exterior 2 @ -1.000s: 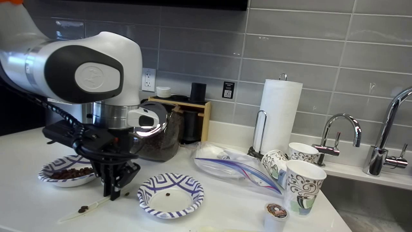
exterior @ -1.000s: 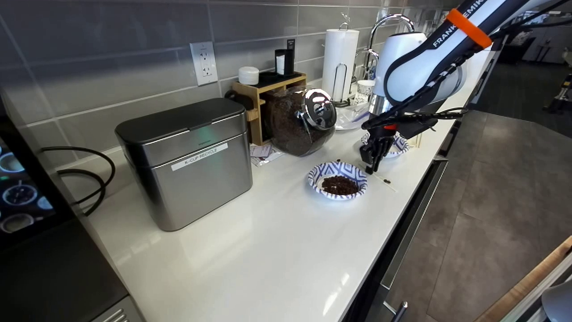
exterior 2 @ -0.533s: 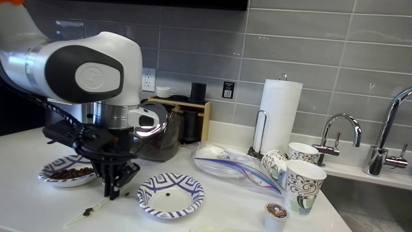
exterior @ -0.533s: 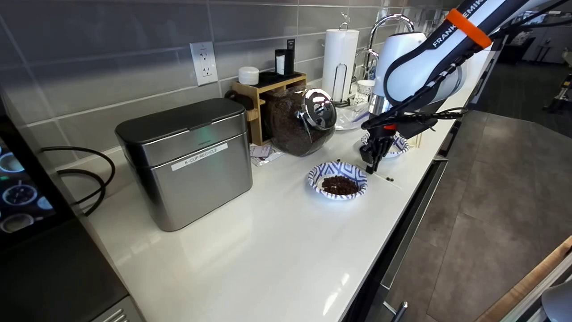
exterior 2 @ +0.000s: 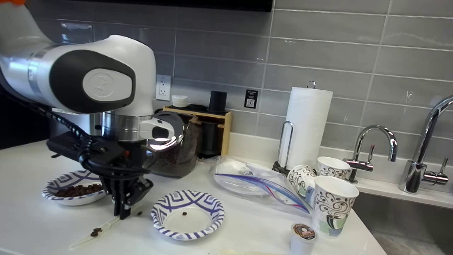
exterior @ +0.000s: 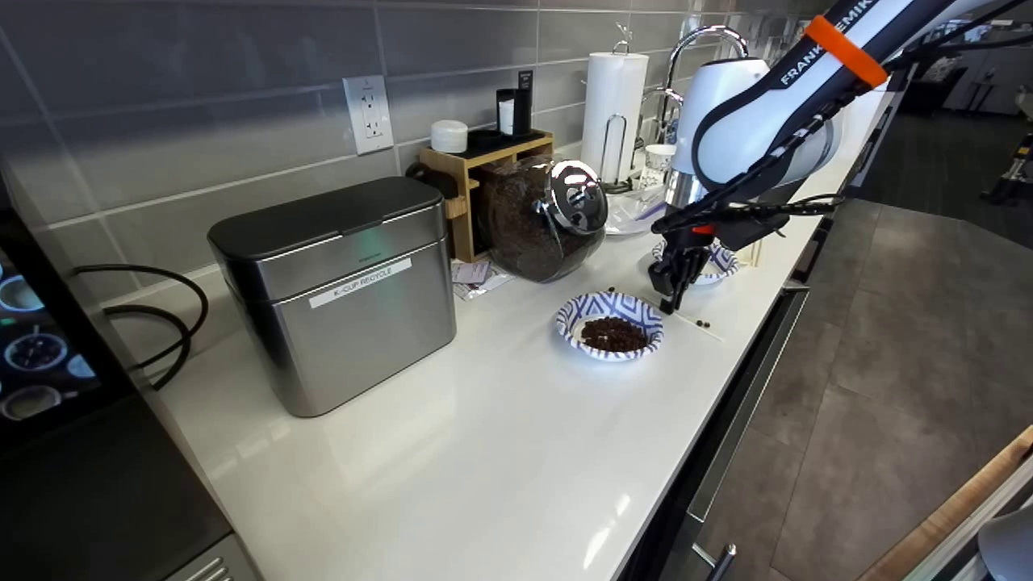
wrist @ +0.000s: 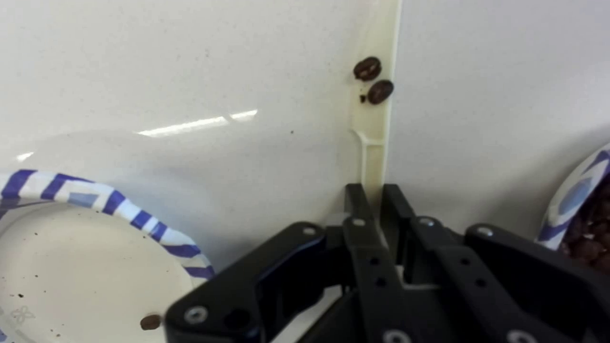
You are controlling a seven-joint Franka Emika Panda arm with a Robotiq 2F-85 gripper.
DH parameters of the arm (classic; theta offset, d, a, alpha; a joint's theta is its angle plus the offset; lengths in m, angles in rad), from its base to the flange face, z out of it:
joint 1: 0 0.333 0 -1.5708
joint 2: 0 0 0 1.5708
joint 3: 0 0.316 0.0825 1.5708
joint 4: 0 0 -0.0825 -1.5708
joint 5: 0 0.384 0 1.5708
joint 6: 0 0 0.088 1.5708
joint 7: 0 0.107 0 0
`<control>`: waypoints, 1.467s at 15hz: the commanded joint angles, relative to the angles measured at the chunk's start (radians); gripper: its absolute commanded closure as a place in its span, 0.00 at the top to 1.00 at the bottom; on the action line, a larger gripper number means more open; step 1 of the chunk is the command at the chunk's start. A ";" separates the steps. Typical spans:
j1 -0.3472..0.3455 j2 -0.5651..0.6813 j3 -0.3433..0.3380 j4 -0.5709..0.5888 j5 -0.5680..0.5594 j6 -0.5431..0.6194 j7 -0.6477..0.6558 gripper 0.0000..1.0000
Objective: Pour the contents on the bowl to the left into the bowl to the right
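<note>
Your end effector (wrist: 372,193) pinches the pale utensil (wrist: 374,116) between the bowls (exterior 2: 187,235). Its long axis points toward the worktop (exterior: 484,460) edge, with room alongside.

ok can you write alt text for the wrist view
A gripper holds a thin pale utensil, two dark beans on or against it. Lower left, a patterned bowl with one bean; at right, part of a bowl of beans.
</note>
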 commanded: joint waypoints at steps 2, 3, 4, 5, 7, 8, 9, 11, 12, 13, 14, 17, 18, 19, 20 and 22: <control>0.009 0.019 0.001 0.020 -0.023 -0.043 0.033 0.03; 0.007 0.018 0.002 0.022 -0.019 -0.047 0.025 0.03; 0.008 0.017 0.000 0.022 -0.025 -0.048 0.032 0.03; 0.008 0.017 -0.001 0.024 -0.029 -0.051 0.035 0.03; 0.008 0.016 -0.003 0.030 -0.033 -0.065 0.039 0.03; 0.008 0.016 -0.003 0.033 -0.034 -0.074 0.038 0.03; 0.008 0.015 -0.004 0.038 -0.039 -0.085 0.042 0.03; 0.007 0.015 -0.005 0.048 -0.041 -0.102 0.043 0.03; 0.006 0.014 -0.005 0.052 -0.043 -0.109 0.045 0.03; 0.007 0.013 -0.006 0.057 -0.048 -0.117 0.050 0.03; 0.006 0.013 -0.006 0.060 -0.050 -0.121 0.049 0.03; 0.006 0.011 -0.006 0.070 -0.054 -0.136 0.046 0.03; 0.005 0.010 -0.005 0.073 -0.053 -0.142 0.042 0.03; 0.003 0.008 -0.005 0.075 -0.050 -0.149 0.037 0.03; 0.003 0.006 -0.007 0.077 -0.055 -0.152 0.042 0.03; 0.002 0.002 -0.009 0.079 -0.057 -0.155 0.041 0.03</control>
